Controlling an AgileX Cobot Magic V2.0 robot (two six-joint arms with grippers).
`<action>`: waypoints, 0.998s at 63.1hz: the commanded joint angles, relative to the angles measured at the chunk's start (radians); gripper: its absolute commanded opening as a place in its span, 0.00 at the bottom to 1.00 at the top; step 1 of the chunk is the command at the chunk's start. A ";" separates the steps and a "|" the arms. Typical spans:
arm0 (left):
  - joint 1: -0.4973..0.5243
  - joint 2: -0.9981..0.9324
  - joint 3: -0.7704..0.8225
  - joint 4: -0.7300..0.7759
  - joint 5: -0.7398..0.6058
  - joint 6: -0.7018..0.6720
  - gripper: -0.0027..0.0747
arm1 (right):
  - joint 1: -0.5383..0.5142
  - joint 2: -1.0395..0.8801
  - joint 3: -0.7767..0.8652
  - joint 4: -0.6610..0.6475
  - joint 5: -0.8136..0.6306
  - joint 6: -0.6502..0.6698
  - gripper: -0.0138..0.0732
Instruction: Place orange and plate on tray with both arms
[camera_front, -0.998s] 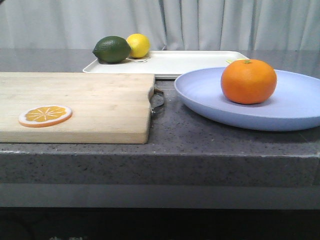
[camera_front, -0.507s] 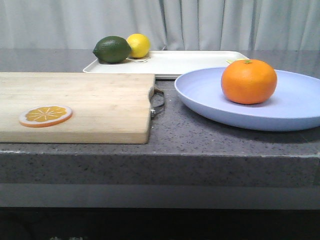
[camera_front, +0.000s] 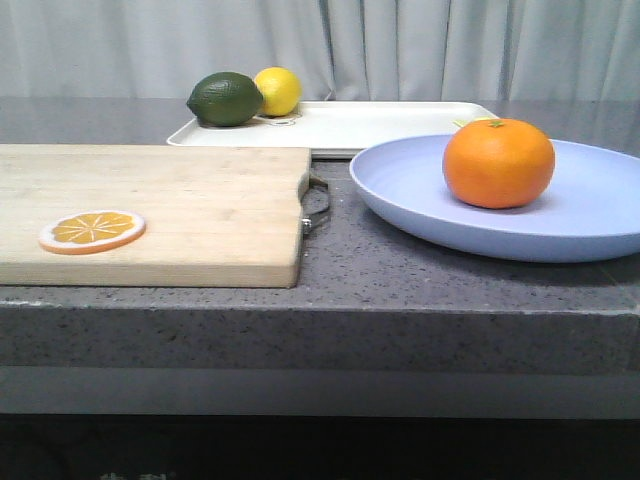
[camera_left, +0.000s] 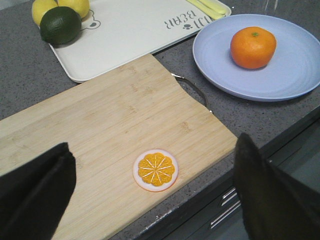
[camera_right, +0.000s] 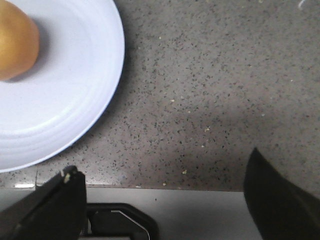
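Note:
The orange (camera_front: 498, 163) sits on the lavender-blue plate (camera_front: 420, 200) at the right of the counter; both show in the left wrist view, orange (camera_left: 253, 47) and plate (camera_left: 290, 75). The off-white tray (camera_front: 370, 125) lies behind them and shows in the left wrist view (camera_left: 135, 30). My left gripper (camera_left: 155, 192) is open and empty, high above the cutting board's front edge. My right gripper (camera_right: 165, 205) is open and empty over the counter's front edge, beside the plate (camera_right: 65, 95), where part of the orange (camera_right: 15, 40) shows. Neither gripper shows in the front view.
A wooden cutting board (camera_front: 180, 210) with an orange slice (camera_front: 92, 231) lies at the left. A green lime (camera_front: 225, 99) and a yellow lemon (camera_front: 277, 90) sit on the tray's far left corner. A yellow utensil (camera_left: 207, 6) lies on the tray.

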 joint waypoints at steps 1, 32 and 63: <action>0.003 -0.001 -0.024 0.007 -0.060 -0.007 0.84 | -0.010 0.096 -0.093 0.004 0.012 -0.039 0.90; 0.003 -0.001 -0.024 0.033 -0.060 -0.007 0.84 | -0.248 0.353 -0.080 0.552 -0.053 -0.299 0.90; 0.003 -0.001 -0.024 0.033 -0.066 -0.007 0.84 | -0.247 0.398 0.053 0.765 -0.161 -0.317 0.90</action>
